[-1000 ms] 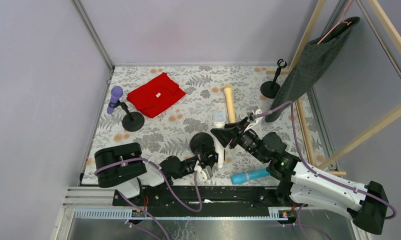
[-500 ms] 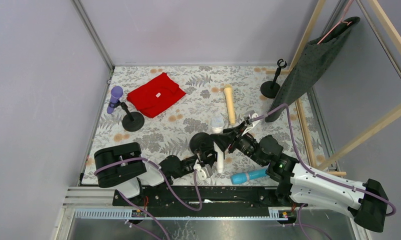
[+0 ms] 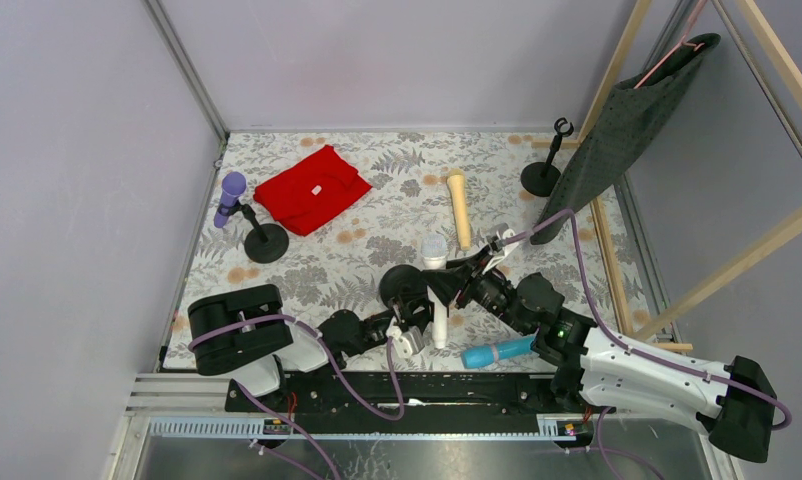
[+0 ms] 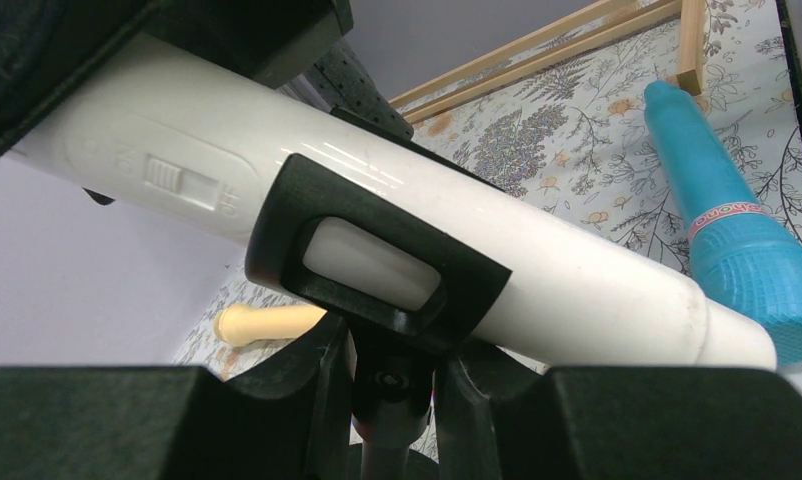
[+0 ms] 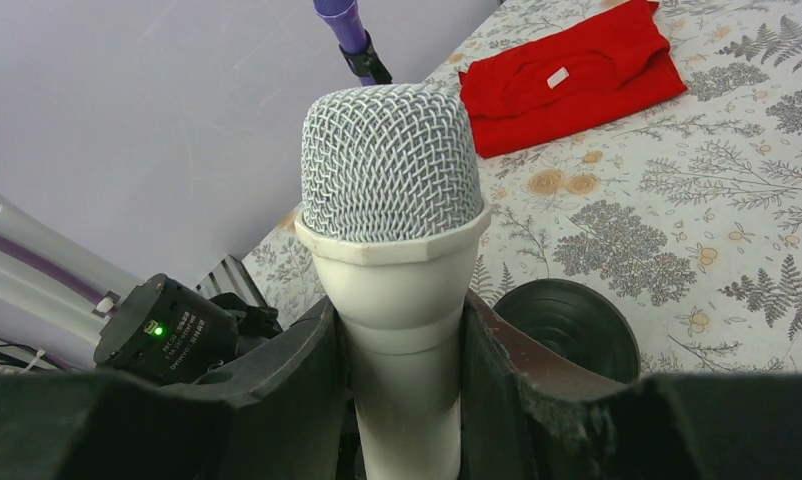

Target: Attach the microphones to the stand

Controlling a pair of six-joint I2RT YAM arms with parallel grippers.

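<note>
The white microphone (image 3: 437, 300) stands tilted with its mesh head (image 5: 389, 165) up. In the left wrist view its body (image 4: 537, 270) lies in the black clip (image 4: 277, 235) of a stand. My right gripper (image 3: 455, 284) (image 5: 402, 345) is shut on the white microphone just below the head. My left gripper (image 3: 410, 322) (image 4: 392, 375) is shut on that stand's stem (image 4: 387, 440), right under the clip. The stand's round base (image 3: 397, 284) (image 5: 567, 320) is held up off the mat. The purple microphone (image 3: 229, 198) sits in another stand. The cream-yellow microphone (image 3: 459, 207) and light blue microphone (image 3: 502, 351) lie loose.
An empty stand (image 3: 543, 172) is at the back right. A red cloth (image 3: 312, 188) lies at the back left. A dark cloth (image 3: 622, 125) hangs from a wooden frame (image 3: 605, 250) on the right. The purple microphone's stand base (image 3: 266, 243) is at the left.
My right gripper has carried the white microphone a little way down. My left gripper has stayed on the stand.
</note>
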